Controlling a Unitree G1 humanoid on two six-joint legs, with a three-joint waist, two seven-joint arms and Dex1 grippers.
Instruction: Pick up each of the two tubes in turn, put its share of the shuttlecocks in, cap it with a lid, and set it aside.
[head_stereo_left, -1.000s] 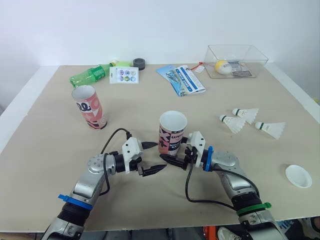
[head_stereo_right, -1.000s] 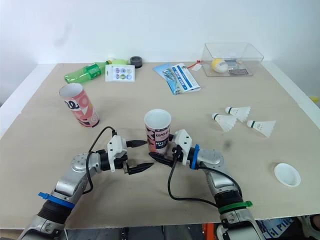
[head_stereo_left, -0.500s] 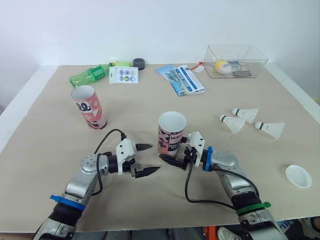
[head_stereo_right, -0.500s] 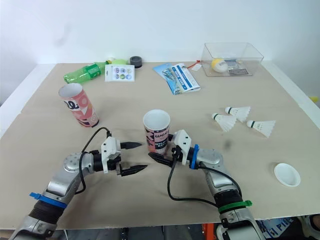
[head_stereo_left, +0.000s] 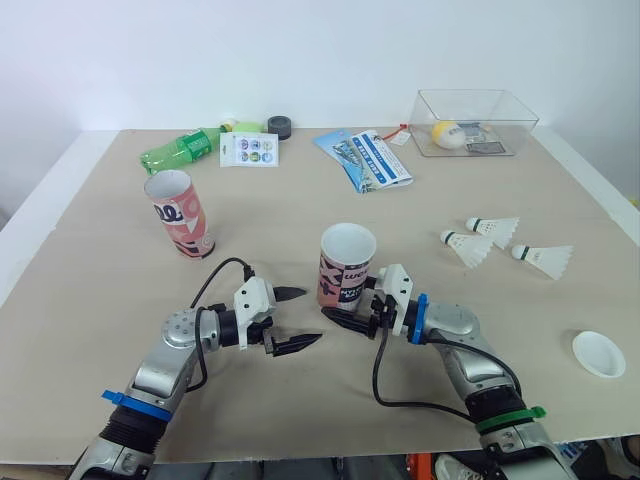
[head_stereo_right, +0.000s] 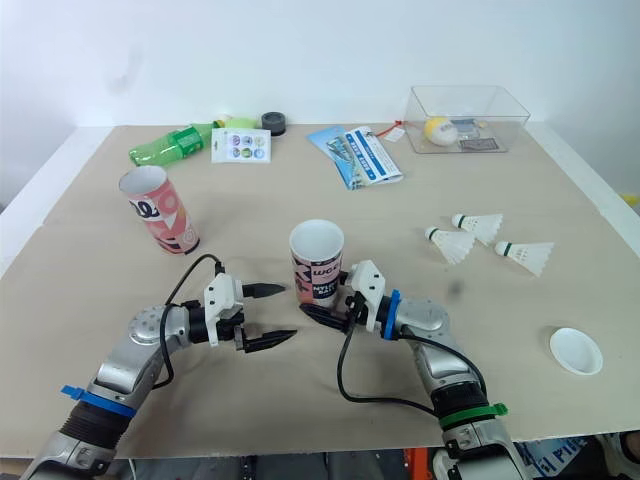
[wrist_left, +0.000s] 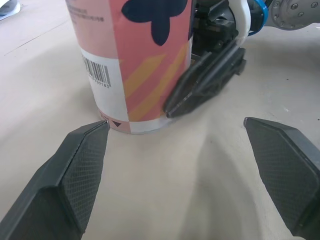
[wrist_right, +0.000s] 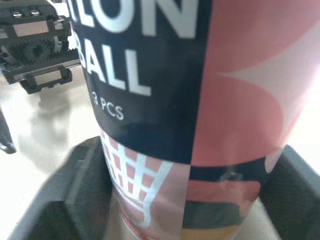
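Note:
A pink and navy tube (head_stereo_left: 346, 265) stands upright and open-topped at the table's middle. My right gripper (head_stereo_left: 350, 312) is shut on its base, one finger (wrist_right: 70, 195) on each side of the tube (wrist_right: 175, 90). My left gripper (head_stereo_left: 296, 319) is open, just left of that tube and apart from it, nothing between its fingers (wrist_left: 75, 170). A second tube (head_stereo_left: 179, 213) stands at the left. Three shuttlecocks (head_stereo_left: 468, 245) (head_stereo_left: 492, 228) (head_stereo_left: 543, 258) lie at the right. A white lid (head_stereo_left: 598, 352) lies near the right front edge.
Along the back lie a green bottle (head_stereo_left: 180, 153), a sticker card (head_stereo_left: 248, 150), a dark round cap (head_stereo_left: 279, 125), a blue booklet (head_stereo_left: 366, 158) and a clear box (head_stereo_left: 473, 122) holding a yellow-white ball.
My left gripper drew back to the left, away from the middle tube, and has held still since. The right gripper stays on the tube's base.

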